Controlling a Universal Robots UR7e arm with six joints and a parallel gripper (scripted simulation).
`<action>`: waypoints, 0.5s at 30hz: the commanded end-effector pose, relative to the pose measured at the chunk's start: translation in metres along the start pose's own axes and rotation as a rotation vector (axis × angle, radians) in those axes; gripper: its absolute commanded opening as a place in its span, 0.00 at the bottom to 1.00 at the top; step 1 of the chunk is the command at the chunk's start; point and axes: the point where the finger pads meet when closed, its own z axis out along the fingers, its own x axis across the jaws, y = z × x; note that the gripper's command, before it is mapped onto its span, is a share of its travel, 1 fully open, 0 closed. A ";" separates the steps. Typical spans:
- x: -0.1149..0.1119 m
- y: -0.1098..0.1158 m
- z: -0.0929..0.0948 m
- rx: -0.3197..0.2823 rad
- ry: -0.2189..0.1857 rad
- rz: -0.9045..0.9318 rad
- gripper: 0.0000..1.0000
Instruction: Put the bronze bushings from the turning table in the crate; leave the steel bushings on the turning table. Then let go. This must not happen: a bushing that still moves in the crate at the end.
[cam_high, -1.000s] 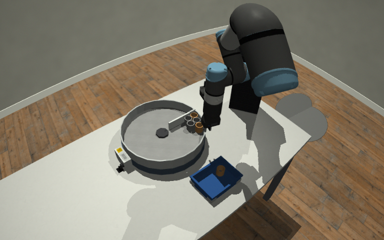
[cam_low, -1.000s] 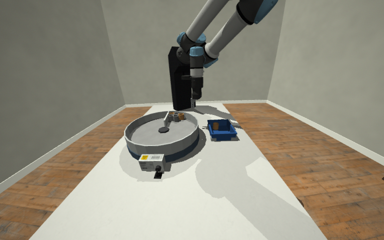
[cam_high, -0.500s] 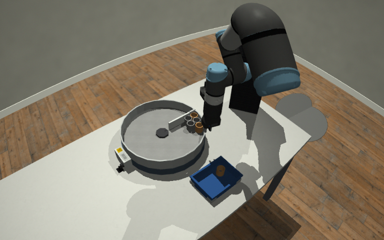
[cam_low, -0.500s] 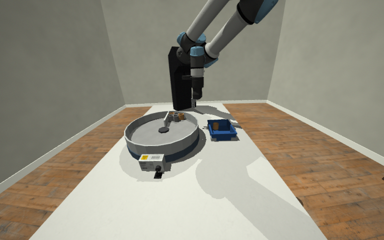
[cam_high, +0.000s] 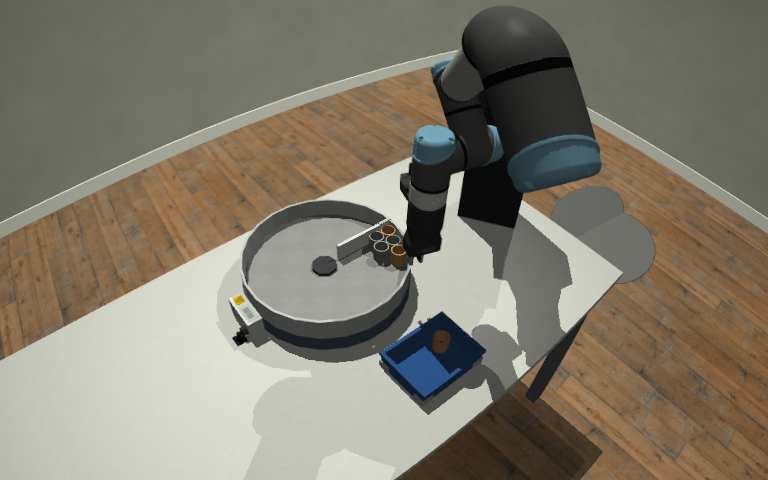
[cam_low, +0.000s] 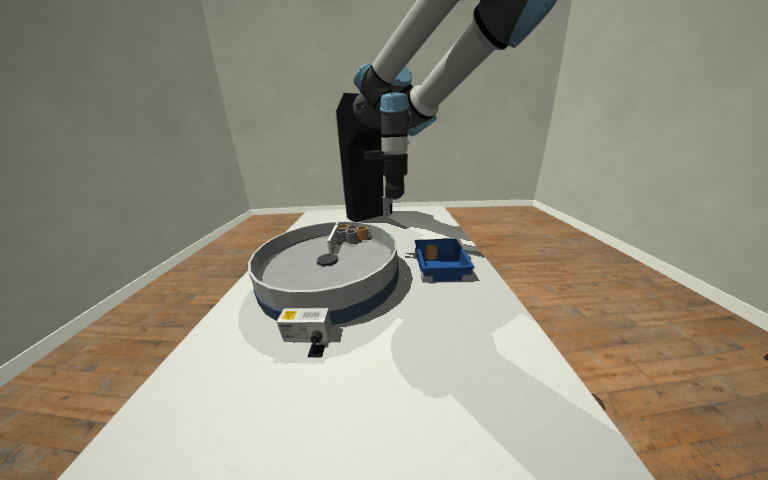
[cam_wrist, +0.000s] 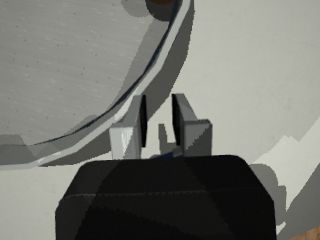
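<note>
Control box (cam_high: 246, 313) (cam_low: 304, 325): at the near side of the turning table (cam_high: 322, 330) (cam_low: 322, 300) (cam_wrist: 159, 67) in the exterior view, outside its wall.
Crate (cam_high: 421, 373) (cam_low: 447, 272): beside the turning table, apart from it, with one bronze bushing (cam_high: 441, 339) (cam_low: 431, 252) inside, seemingly upright.
Steel bushings (cam_high: 381, 254) (cam_low: 352, 236): three, clustered on the turning table by the white bar (cam_high: 362, 237) (cam_low: 332, 238); these stay.
Outer bronze bushing (cam_high: 398, 257) (cam_low: 362, 233) (cam_wrist: 161, 1): on the turning table, close to its wall at the edge of the cluster — the easier pick, I judge.
Inner bronze bushing (cam_high: 387, 230) (cam_low: 343, 226): on the turning table, between bar, wall and steel neighbours; probably best left until second.
Gripper (cam_high: 415, 260) (cam_low: 387, 213) (cam_wrist: 159, 110): just outside the turning table's wall, fingers partly apart with nothing between them.
Approach: clear the turning table's wall first, then come straight down with the pads turned so neither wedges against wall or steel; open somewhat wider if the bushing needs it.
Release: lower it upright beside the crate's bushing, not touching — let go only once it stands still, then rise straight.
</note>
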 end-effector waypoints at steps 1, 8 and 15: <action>-0.001 -0.019 0.002 -0.002 0.000 -0.065 0.45; -0.002 -0.049 0.006 -0.005 0.001 -0.163 0.45; -0.002 -0.049 0.006 -0.005 0.001 -0.163 0.45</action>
